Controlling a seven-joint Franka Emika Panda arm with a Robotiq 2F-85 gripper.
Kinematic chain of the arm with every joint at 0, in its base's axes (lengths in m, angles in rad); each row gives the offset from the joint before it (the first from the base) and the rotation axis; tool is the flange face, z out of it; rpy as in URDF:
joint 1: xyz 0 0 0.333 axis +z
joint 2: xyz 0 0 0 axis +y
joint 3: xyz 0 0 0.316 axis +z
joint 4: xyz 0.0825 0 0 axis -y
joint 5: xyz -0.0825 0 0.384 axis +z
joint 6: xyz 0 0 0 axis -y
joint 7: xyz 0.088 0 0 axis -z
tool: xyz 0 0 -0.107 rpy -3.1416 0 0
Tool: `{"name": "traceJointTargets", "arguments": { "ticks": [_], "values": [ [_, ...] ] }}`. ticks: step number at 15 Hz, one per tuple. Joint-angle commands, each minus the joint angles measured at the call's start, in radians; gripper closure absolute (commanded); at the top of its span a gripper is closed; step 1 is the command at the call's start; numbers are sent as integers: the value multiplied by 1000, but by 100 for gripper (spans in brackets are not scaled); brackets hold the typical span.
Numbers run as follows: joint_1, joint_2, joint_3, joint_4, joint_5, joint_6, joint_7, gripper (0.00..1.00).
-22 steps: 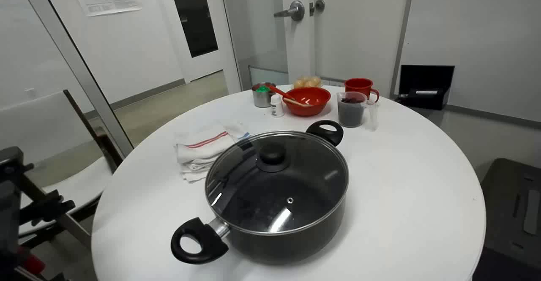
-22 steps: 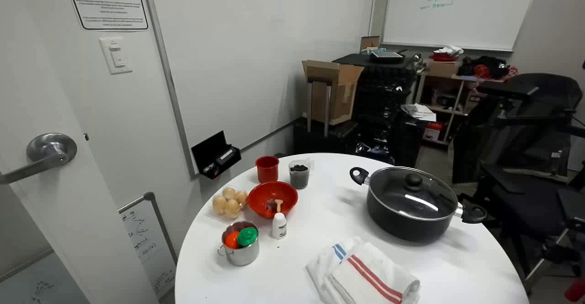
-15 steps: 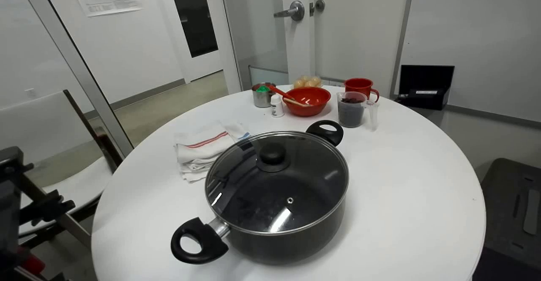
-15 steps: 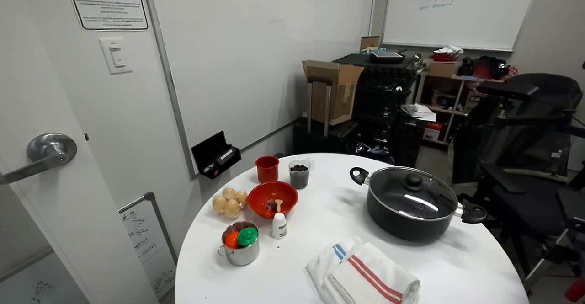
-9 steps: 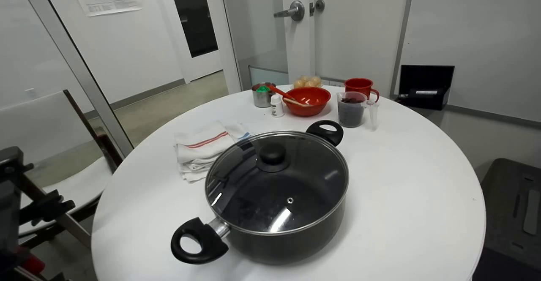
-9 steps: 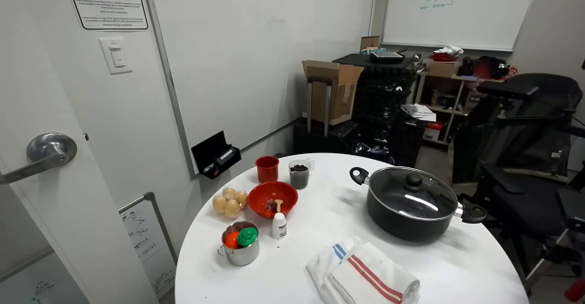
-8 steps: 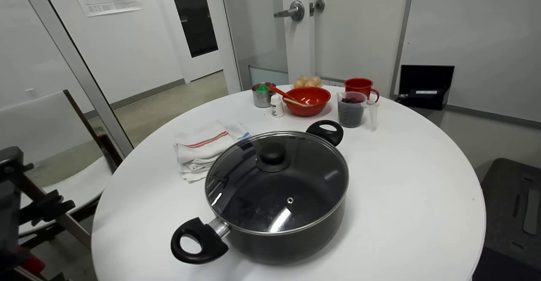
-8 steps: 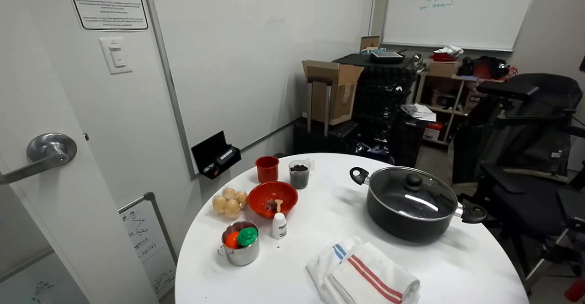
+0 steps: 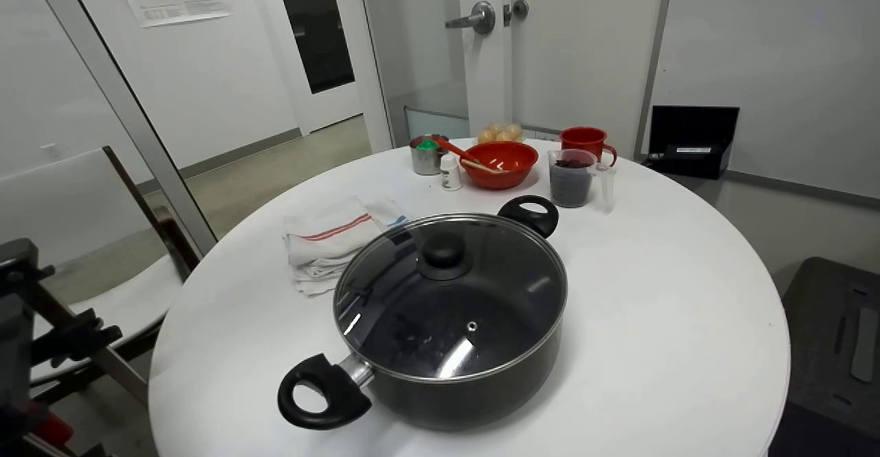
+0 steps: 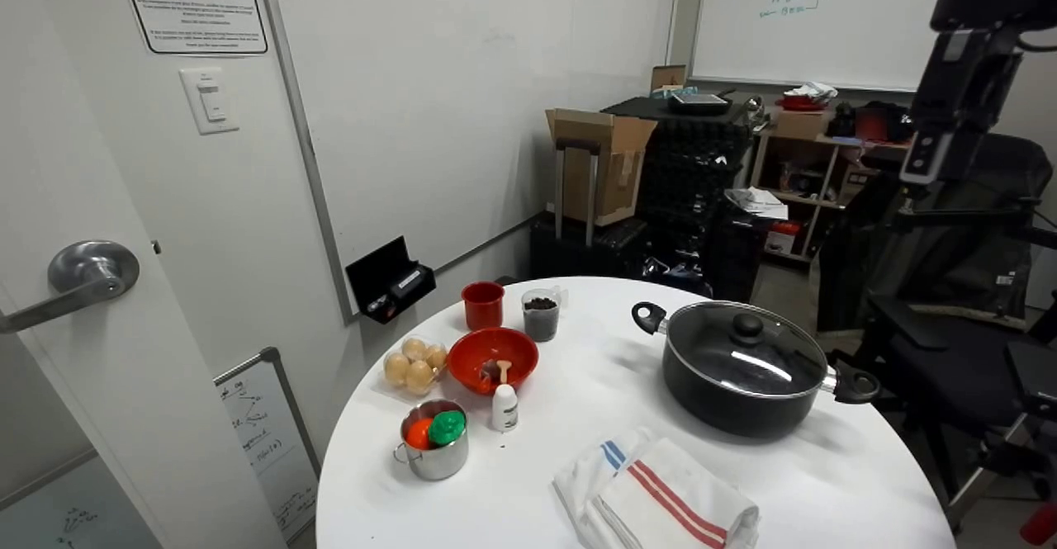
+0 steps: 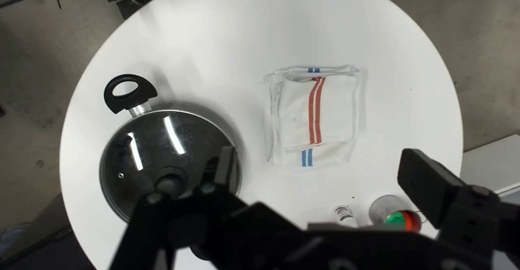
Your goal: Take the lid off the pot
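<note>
The glass lid [image 9: 412,323] with its black knob [image 9: 443,249] sits flat on the black pot [image 9: 481,405]. The lid [image 10: 727,359] also rests on the pot [image 10: 735,413] in an exterior view. In the wrist view the lid [image 11: 154,152] lies at the left, partly hidden by a finger, with one pot handle [image 11: 144,93] showing. My gripper [image 11: 319,156] is open and empty, high above the table; one fingertip overlaps the lid's edge in this view. In an exterior view my gripper [image 10: 933,157] hangs at the upper right, above and apart from the lid.
A folded towel [image 11: 333,111] lies beside the pot. On the table's far side stand a red bowl [image 10: 475,359], red cup [image 10: 482,305], measuring cup [image 10: 541,322], white bottle [image 10: 504,410], steel cup [image 10: 438,458] and eggs [image 10: 417,367]. The round table's edge [image 9: 780,361] is near.
My arm and gripper have come into view at the upper right of an exterior view. The lid, the pot and the other objects have not moved.
</note>
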Motion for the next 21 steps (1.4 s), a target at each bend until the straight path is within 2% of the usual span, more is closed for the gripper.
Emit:
{"name": "traceJointTargets", "arguments": {
  "ticks": [1,7,12,21],
  "values": [
    [-34,173,-20,75,-17,60,73,0],
    [-60,427,-97,174,38,110,141,0],
    [-64,617,-151,272,72,163,256,0],
    [-54,908,-206,432,102,221,460,0]
  ]
}}
